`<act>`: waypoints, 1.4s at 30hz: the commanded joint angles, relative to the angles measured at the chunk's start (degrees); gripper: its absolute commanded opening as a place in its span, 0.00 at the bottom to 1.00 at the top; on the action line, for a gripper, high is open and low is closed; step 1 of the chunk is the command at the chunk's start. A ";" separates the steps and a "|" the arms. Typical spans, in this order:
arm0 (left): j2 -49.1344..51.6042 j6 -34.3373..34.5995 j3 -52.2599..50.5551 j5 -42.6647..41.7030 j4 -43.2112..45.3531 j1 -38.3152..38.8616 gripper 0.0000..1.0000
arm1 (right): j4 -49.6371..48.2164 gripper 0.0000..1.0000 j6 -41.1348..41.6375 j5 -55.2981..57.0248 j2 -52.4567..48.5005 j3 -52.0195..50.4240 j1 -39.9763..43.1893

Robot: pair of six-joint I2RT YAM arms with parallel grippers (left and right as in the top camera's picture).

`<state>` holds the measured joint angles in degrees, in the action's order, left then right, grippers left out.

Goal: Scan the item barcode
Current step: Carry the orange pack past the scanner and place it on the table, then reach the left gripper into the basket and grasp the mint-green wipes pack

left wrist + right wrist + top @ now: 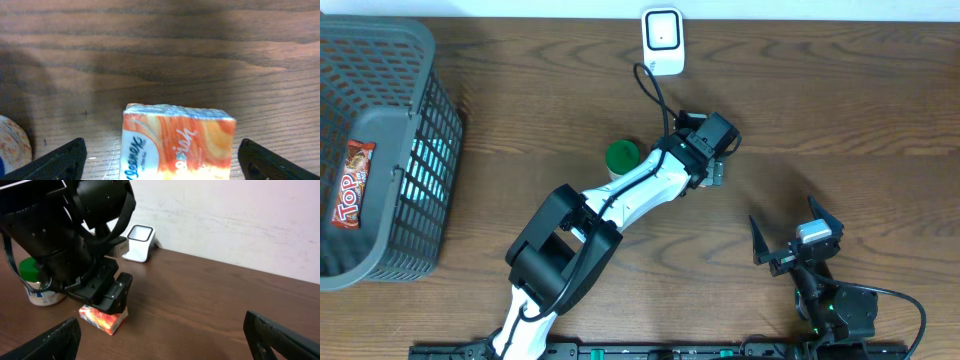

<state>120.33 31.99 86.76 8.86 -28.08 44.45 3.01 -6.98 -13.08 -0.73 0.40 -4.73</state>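
Your left pincer (pixel 162 152) hung over a small orange tissue pack (pixel 177 142). Its two fingers stood wide apart with bare bench (pixel 860 110) showing on either side, so nothing was gripped. The pack lay flat near the middle of the bench, near a green-lidded jar (pixel 622 155) and well short of the white scanner (pixel 662 38) at the far edge. To do this step well, you would likely have needed to centre the fingers on the pack's sides, close squarely, and leave the barcode face uncovered; no barcode showed. The left arm stretched diagonally from the near edge, wrist bent down over the pack. Your right pincer (pixel 792 232) sat at the front right, fingers apart and empty.
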 commanded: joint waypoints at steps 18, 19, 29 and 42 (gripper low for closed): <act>-43.06 -16.37 11.52 13.53 -10.75 -28.28 0.98 | 0.22 0.99 -0.37 0.11 0.24 -0.09 -0.57; -44.28 -14.14 11.52 13.53 -12.41 -32.20 0.98 | 0.22 0.99 -0.37 0.11 0.24 -0.09 -0.57; -45.81 2.23 6.95 1.46 -24.11 -66.38 0.98 | 0.22 0.99 -0.37 0.11 0.24 -0.09 -0.57; -43.41 1.05 -14.53 -21.35 -7.45 -85.57 0.98 | 0.22 0.99 -0.37 0.11 0.24 -0.09 -0.57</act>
<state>75.83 33.43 76.62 -5.02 -37.45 -40.01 3.01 -6.98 -13.10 -0.73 0.40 -4.73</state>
